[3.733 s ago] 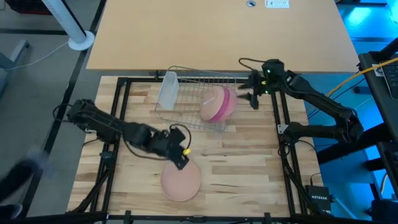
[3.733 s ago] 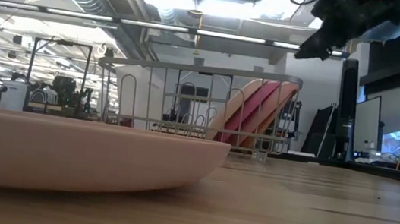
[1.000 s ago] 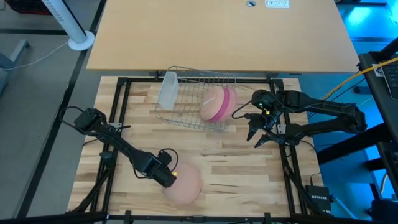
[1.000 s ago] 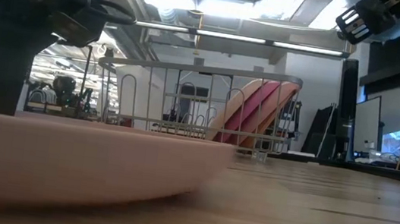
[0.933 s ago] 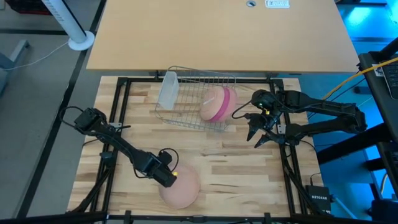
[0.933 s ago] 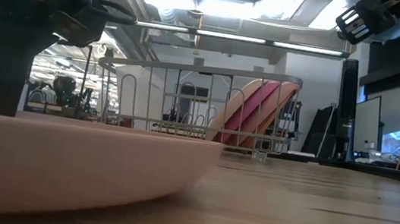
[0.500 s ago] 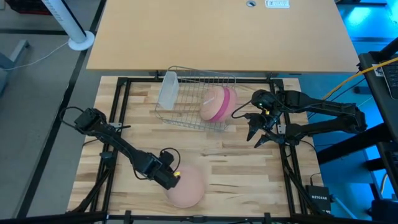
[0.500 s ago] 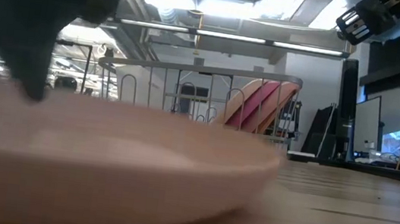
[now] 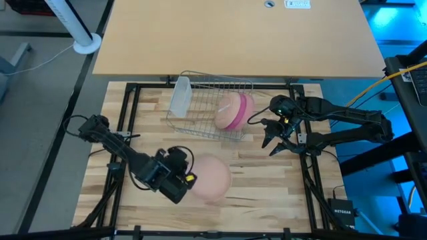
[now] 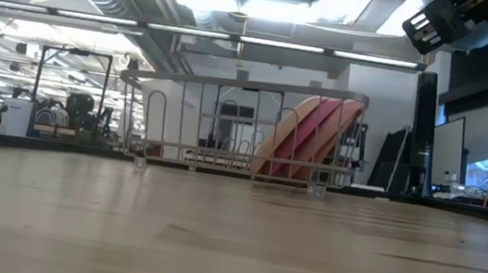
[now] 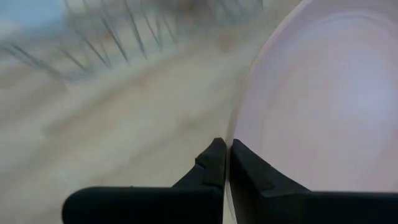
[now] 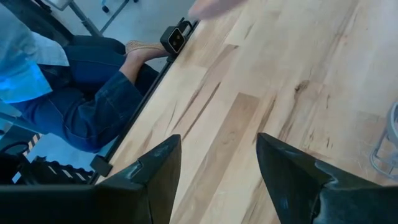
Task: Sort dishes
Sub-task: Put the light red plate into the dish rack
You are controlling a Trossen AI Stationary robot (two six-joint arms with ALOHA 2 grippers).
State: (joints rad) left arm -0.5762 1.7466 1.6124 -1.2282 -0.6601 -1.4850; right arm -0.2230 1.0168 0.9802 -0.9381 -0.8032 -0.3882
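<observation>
Peach-pink plate (image 9: 212,179), round, matte plastic, rim pinched by left gripper (image 9: 189,179)

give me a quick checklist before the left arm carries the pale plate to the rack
1. Grip on plate: left gripper is shut on the rim of the pale peach-pink plate: ok.
2. Plate off the table: the low view shows bare wood where a resting plate would show: ok.
3. Room in the wire rack: the magenta plate and the tan-brown plate stand at one end, with free slots beside them: ok.
4. Tumbler clear of the path: at the rack's other end: ok.
5. Right gripper out of the way: open, hovering beside the rack near the plates: ok.
</observation>
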